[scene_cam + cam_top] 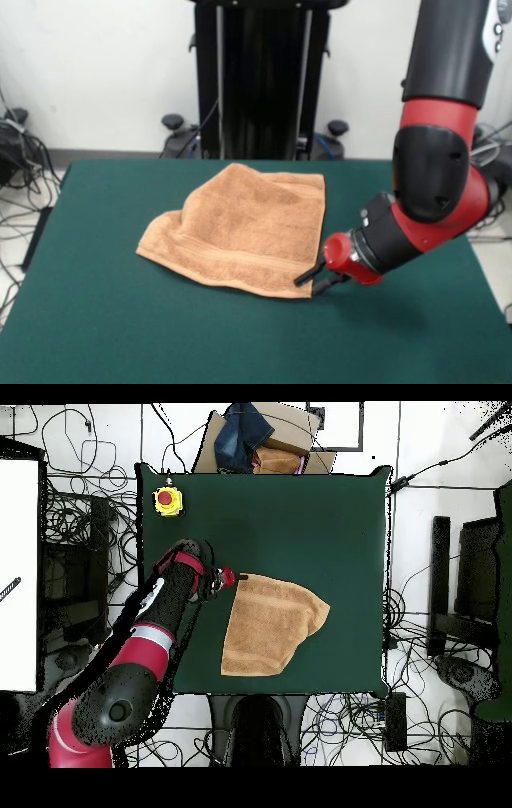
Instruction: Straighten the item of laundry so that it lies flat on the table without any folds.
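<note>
beside the claw, a towel; far corner, yellow button box.

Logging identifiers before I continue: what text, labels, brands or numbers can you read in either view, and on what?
None can be read.
Towel: no tag or print visible.
Robot arm: no legible marking.
Yellow box with red button on the table: no readable label.

No legible text, labels, brand marks, nos. or signs were seen in either view: none on the arm, towel, tabletop, or the yellow box w/ red button at its corner.
</note>
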Robot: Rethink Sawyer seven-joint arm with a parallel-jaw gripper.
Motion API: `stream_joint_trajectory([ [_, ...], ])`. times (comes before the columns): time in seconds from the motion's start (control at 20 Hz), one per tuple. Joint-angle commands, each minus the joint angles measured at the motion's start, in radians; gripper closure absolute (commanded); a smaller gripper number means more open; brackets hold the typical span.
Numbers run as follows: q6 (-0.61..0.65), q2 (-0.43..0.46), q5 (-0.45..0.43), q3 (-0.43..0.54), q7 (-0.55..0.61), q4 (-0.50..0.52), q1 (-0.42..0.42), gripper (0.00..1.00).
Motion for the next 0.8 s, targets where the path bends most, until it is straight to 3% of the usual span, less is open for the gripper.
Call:
stream_joint_trajectory([
  [0.05,0.005,0.167,-0.031,0.075,0.117,0.015,-0.034,0.0],
  [0.5,0.062,0.165,-0.043,0.054,0.099,0.024,-0.033,0.0],
  [0.8,0.043,0.123,-0.041,0.113,0.003,0.073,-0.05,0.0],
])
